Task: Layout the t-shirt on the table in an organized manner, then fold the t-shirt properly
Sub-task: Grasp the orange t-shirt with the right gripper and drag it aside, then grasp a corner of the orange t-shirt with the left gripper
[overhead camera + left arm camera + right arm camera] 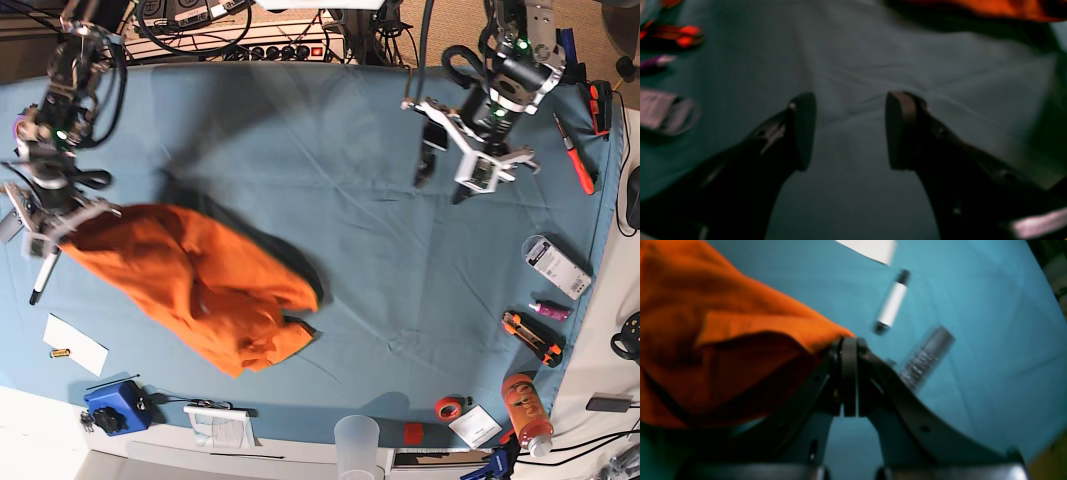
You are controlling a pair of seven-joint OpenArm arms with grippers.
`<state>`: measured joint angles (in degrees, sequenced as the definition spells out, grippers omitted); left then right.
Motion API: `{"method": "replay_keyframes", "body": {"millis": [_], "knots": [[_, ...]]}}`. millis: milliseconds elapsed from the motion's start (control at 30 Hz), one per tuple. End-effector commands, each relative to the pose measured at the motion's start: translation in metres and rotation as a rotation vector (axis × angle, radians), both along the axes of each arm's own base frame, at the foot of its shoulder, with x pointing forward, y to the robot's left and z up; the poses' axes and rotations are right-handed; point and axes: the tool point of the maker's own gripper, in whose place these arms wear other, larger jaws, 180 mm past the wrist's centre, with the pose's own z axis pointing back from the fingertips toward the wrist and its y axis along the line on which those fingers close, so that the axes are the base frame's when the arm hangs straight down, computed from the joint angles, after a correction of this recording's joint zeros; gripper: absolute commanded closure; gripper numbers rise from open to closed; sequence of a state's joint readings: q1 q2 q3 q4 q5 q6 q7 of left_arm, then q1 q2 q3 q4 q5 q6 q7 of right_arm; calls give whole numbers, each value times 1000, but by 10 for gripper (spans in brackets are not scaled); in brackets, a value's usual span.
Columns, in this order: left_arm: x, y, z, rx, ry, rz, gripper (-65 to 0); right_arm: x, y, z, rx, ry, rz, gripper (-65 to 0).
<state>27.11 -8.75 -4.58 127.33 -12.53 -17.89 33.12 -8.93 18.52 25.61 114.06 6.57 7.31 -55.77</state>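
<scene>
**Right gripper pinching shirt edge, left gripper part open over bare table**

My right gripper (849, 373) is pressed together on an edge of the t-shirt (200, 285), at the table's left side in the base view. In the right wrist view the orange cloth (723, 340) runs right up into my closed jaws, corner pinched at the tips. The rest of the shirt hangs and drapes from that grip down to the table (330, 170), crumpled, spreading toward the table's middle-front with folds bunched at its lower end. Not laid flat.

My left gripper (850, 130) is part open, nothing between the fingers (805, 130). It hovers above bare blue-teal cloth at the far right of the base view (458, 165), well apart from the shirt. Left wrist view is dark and blurred; only a strip of orange shows at its top edge (990, 8).

Near my right gripper: a white marker (892, 303) and a grey cylinder (927, 356), both on the table, blurred. Along the right edge in the base view: an orange bottle (526, 408), a utility knife (531, 336), a red screwdriver (574, 155). A clear cup (357, 445) stands at the front edge.
</scene>
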Motion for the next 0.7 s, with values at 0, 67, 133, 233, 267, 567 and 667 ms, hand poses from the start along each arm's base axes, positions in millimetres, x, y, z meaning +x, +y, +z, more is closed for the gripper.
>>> {"method": "replay_keyframes", "body": {"millis": [0, 67, 133, 233, 267, 567, 667], "knots": [[3, -11, 13, -36, -45, -29, -337, -1, -7, 14, -29, -36, 5, 0], [4, -29, 13, -50, -51, -79, -337, -14, -18, 9, -22, -16, -20, 0], [6, -47, 7, -35, -48, -131, -337, -26, -27, 4, -20, 2, -50, 0], [11, -73, -9, -3, -35, -207, -337, -37, -32, -2, -14, 20, -75, 0], [14, -81, -13, 5, -38, -231, -337, -39, -31, -3, -14, 27, -74, 0], [79, -105, -4, 0, -119, -161, -337, -41, -23, -13, 10, 44, -57, 0], [100, -115, -3, -27, -101, -154, -337, -39, -20, -14, 2, 58, -26, 0]]}}
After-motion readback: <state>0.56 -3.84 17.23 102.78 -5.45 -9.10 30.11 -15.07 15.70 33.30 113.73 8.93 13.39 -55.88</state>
